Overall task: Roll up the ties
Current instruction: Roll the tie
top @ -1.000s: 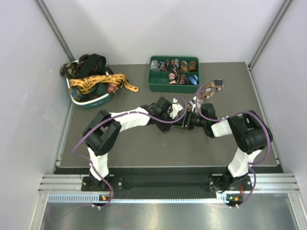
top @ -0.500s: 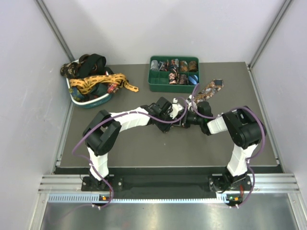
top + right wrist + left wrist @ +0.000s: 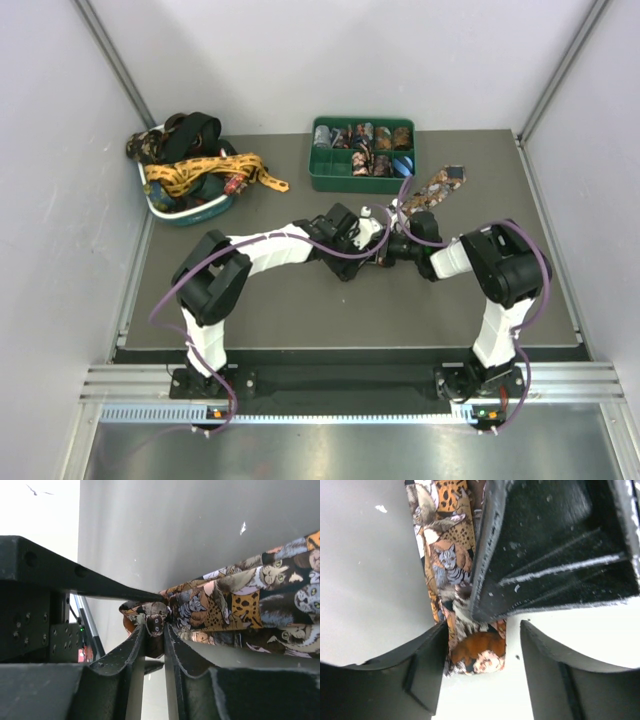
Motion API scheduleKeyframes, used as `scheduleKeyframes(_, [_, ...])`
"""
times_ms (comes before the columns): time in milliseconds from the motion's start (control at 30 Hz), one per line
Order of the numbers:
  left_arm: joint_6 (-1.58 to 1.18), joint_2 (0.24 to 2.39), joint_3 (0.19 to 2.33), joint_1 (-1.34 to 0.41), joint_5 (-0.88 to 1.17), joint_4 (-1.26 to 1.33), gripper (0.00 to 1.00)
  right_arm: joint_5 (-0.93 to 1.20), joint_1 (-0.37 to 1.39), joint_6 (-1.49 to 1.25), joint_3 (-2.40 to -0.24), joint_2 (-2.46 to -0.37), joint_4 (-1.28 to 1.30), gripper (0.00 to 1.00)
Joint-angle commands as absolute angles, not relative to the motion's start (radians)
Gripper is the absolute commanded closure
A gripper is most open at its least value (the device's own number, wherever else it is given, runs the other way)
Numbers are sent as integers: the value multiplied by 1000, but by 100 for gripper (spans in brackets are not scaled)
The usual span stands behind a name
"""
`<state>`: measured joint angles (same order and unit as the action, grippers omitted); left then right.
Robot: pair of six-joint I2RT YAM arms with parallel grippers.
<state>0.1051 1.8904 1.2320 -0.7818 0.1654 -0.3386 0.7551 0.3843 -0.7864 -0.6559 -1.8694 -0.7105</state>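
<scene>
Mid-table, one cat-print tie (image 3: pixel 437 187): right gripper (image 3: pixel 155 630) pinches its folded end, left gripper (image 3: pixel 482 632) gapes loosely around it. Compared to a second ago, the right one's scooted left.

My right gripper (image 3: pixel 155 628), pinched on the cat-print tie (image 3: pixel 240 605), sat inside the spread fingers of my left gripper (image 3: pixel 482 630), so nothing more could pass between them. Behind us the green tray (image 3: pixel 325 183) walled the rear, and the tie's loose length barred the rear right. The basket (image 3: pixel 190 215) of ties stood well apart at rear left, and the grey mat (image 3: pixel 300 310) in front and to both sides lay open.
</scene>
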Motion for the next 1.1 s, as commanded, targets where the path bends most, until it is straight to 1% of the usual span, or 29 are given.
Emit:
scheduleKeyframes(0, [112, 1809, 1230, -784, 144, -345, 32, 761, 396, -752, -690, -1876, -752, 81])
scheduleKeyframes(33, [112, 1799, 1227, -784, 141, -344, 26, 761, 397, -752, -692, -1876, -752, 81])
scheduleKeyframes(100, [114, 1766, 1221, -782, 129, -331, 3, 762, 396, -752, -692, -1875, -752, 81])
scheduleKeyframes(133, [110, 1750, 1207, -782, 124, -325, 1, 762, 396, -750, -693, -1875, -749, 81])
scheduleKeyframes(267, [100, 1631, 1135, -781, 121, -255, 1, 759, 397, -746, -692, -1873, -742, 82])
scheduleKeyframes(367, [89, 1481, 1007, -779, 94, -90, 1, 756, 396, -741, -690, -1867, -742, 82])
scheduleKeyframes(400, [87, 1400, 926, -779, 62, -34, 1, 755, 396, -741, -689, -1867, -742, 82])
scheduleKeyframes(433, [86, 1363, 882, -779, 42, 98, 1, 752, 399, -739, -690, -1859, -739, 82])
scheduleKeyframes(467, [87, 1298, 840, -779, 17, 156, 1, 749, 400, -733, -690, -1856, -727, 82])
scheduleKeyframes(533, [101, 1260, 731, -776, -78, 263, 1, 739, 403, -730, -692, -1847, -716, 82])
scheduleKeyframes(600, [135, 1252, 692, -776, -110, 339, 1, 732, 413, -727, -692, -1841, -712, 82])
scheduleKeyframes(667, [131, 1275, 719, -778, -196, 278, 1, 723, 419, -723, -693, -1836, -712, 82])
scheduleKeyframes(767, [147, 1368, 808, -778, -193, 209, 1, 719, 422, -723, -699, -1836, -715, 82])
scheduleKeyframes(800, [144, 1418, 840, -778, -175, 131, 1, 718, 422, -726, -704, -1836, -715, 82])
scheduleKeyframes(867, [138, 1466, 906, -778, -100, 66, 1, 719, 422, -724, -709, -1838, -715, 82])
scheduleKeyframes(967, [169, 1479, 887, -778, -40, 81, 1, 726, 422, -709, -726, -1842, -690, 82])
scheduleKeyframes(1000, [178, 1474, 879, -776, 24, 83, 1, 732, 422, -710, -736, -1845, -690, 82])
scheduleKeyframes(1067, [209, 1477, 862, -776, 81, 87, 1, 735, 423, -715, -738, -1850, -698, 82])
